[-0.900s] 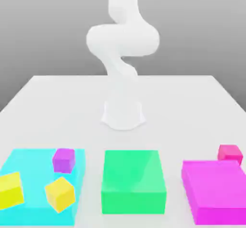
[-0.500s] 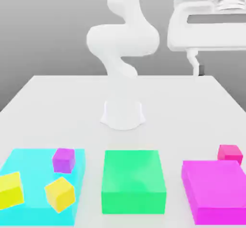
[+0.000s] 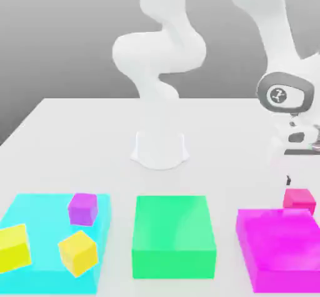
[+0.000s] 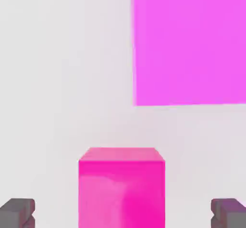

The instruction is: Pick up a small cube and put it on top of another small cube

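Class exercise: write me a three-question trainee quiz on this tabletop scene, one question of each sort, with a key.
1. True or false: the fingers are closed on the small hot-pink cube.
2. How many yellow cubes sit on the cyan pad? A) one B) two C) three
3. Fill in: the small purple cube rests on the ____ pad.

Key
1. False: the fingers stand open on either side of it, not touching it.
2. B
3. cyan
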### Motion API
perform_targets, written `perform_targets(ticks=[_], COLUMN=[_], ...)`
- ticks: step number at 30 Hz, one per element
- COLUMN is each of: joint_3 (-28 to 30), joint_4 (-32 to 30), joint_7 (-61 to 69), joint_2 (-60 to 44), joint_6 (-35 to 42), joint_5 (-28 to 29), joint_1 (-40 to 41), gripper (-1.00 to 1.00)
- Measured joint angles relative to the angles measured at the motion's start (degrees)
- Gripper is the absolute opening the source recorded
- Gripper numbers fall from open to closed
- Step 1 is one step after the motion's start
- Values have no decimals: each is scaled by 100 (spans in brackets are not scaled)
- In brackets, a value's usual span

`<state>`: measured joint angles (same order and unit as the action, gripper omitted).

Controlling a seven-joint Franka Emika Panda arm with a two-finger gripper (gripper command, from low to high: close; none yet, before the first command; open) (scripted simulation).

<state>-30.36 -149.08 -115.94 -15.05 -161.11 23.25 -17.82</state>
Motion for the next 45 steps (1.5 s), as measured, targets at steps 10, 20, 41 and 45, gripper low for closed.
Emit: perform_targets(ticks=[10, 20, 41, 45], joint_3=[975, -117, 3084, 3104], joint_4=[201, -182, -788, -895], joint_7=[-733, 818, 4129, 4150], joint_2=[-717, 675, 2695, 2193], joint_6=[-493, 396, 1601, 991], joint_5=[951, -902, -2310, -2323], joint_1=[-787, 434, 4140, 4155], gripper=[-100, -100, -100, 100])
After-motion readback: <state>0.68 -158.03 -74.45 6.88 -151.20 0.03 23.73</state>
